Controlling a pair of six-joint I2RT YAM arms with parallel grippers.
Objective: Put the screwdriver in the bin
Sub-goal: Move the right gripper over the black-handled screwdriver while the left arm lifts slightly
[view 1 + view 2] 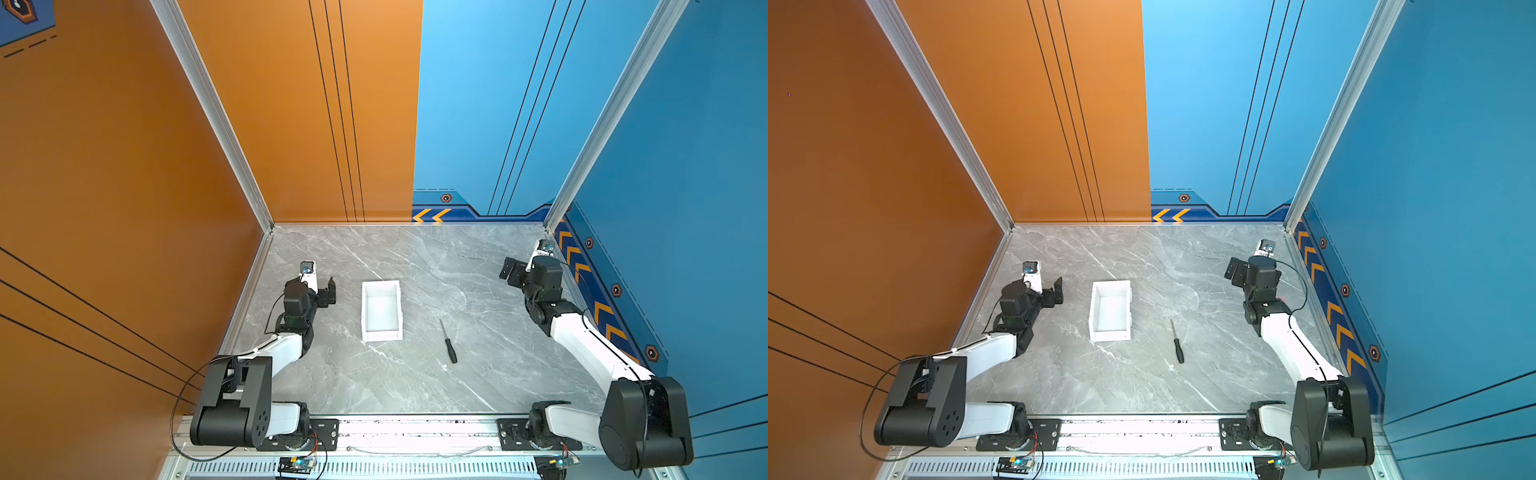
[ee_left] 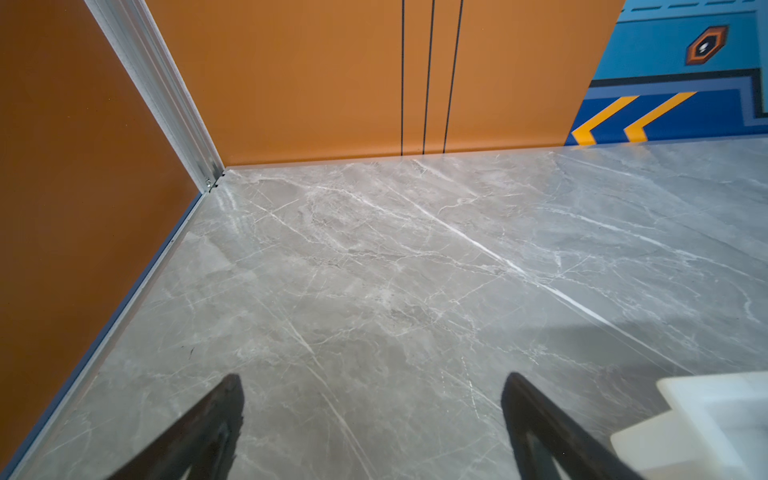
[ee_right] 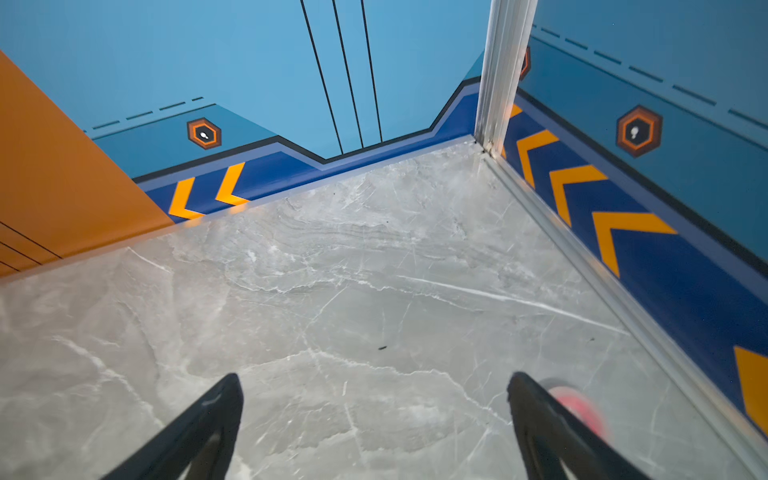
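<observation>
The screwdriver [image 1: 449, 341] [image 1: 1177, 341], black-handled with a thin dark shaft, lies flat on the grey marble table, handle toward the front. The white open-topped bin [image 1: 382, 336] [image 1: 1109, 335] stands just left of it and holds nothing; one corner of the bin [image 2: 706, 415] shows in the left wrist view. My left gripper [image 1: 326, 293] [image 1: 1054, 291] [image 2: 374, 378] hovers open to the left of the bin. Far right, near the blue wall, my right gripper [image 1: 509, 270] [image 1: 1233, 270] [image 3: 374, 378] is open and holds nothing. Neither wrist view shows the screwdriver.
Orange wall [image 1: 124, 208] closes the left side and blue wall [image 1: 685, 208] the right and back right, with aluminium posts [image 1: 216, 116] in the corners. A metal rail [image 1: 415, 432] with the arm bases runs along the front. A blurred pink patch [image 3: 575, 405] lies beside one right finger.
</observation>
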